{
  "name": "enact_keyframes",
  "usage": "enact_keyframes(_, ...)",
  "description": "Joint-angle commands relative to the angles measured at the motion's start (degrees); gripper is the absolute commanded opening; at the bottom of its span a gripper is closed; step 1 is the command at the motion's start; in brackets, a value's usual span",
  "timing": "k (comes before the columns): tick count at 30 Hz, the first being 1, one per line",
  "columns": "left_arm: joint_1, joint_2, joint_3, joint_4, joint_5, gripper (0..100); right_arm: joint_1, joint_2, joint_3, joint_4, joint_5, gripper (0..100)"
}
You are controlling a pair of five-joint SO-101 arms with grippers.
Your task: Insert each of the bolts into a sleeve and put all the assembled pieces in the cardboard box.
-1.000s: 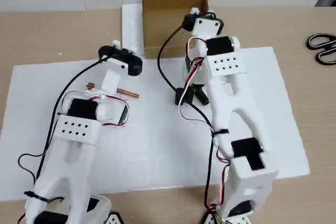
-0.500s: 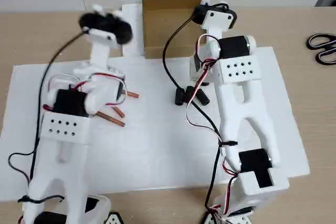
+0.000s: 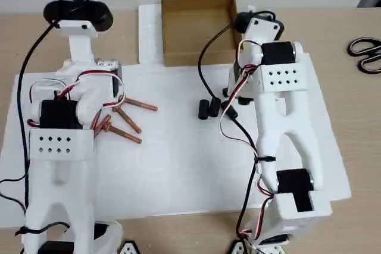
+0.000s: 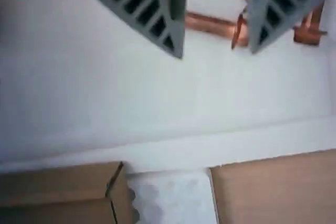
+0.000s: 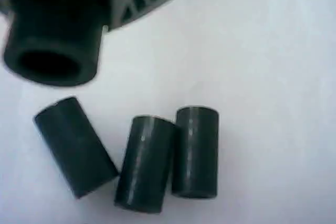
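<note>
Bolts (image 3: pixel 141 106) lie on the white sheet (image 3: pixel 178 171) directly under your left gripper (image 4: pixel 216 51). Its jaws stand wide apart and hold nothing. In the left wrist view you see one copper bolt crossing the gap just past the fingertips, with more of them beside one finger. From above, the bolts fan out loosely close beside that arm's wrist, well short of the box (image 3: pixel 196 25).

Your right gripper (image 5: pixel 63 19) is clamped on a black sleeve (image 5: pixel 50 59), whose open end faces the wrist camera. Just beneath it, three loose sleeves (image 5: pixel 144 163) lie on the sheet. Two are side by side and touching, and the third is tilted and a little apart from the pair.

The box stands open beyond both grippers, at the far edge of the sheet, nearer your right gripper than your left. Farther out, well off to the right of the right arm, scissors (image 3: pixel 364 47) lie on the bare table (image 3: pixel 12 40), off the sheet.
</note>
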Motion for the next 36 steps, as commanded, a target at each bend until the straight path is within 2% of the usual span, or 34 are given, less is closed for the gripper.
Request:
enact_keyframes(1,-0.26,-0.26,0.66,-2.90,0.79,8,0.40,-7.87,-0.35,0.04,0.44,0.6)
enact_keyframes(5,-0.26,-0.26,0.84,-2.81,2.20,8,-0.13,-15.96,2.20,-0.48,2.46,0.6)
enact_keyframes(11,-0.26,-0.26,4.26,-3.43,2.81,8,-0.22,-25.71,15.12,-3.82,2.99,0.6)
enact_keyframes(18,-0.35,-0.26,14.64,-10.20,2.55,11,-0.22,-36.44,30.07,-9.89,5.01,0.6)
enact_keyframes(24,-2.55,0.09,20.97,-15.03,-2.64,11,-0.13,-43.65,39.82,-14.55,6.59,0.6)
enact_keyframes(29,-7.47,7.91,16.40,-13.19,-9.67,12,-0.13,-45.41,42.29,-16.04,6.86,0.6)
enact_keyframes(36,-9.23,17.85,0.22,-3.34,-14.86,11,0.48,-45.32,42.81,-16.04,8.00,0.5)
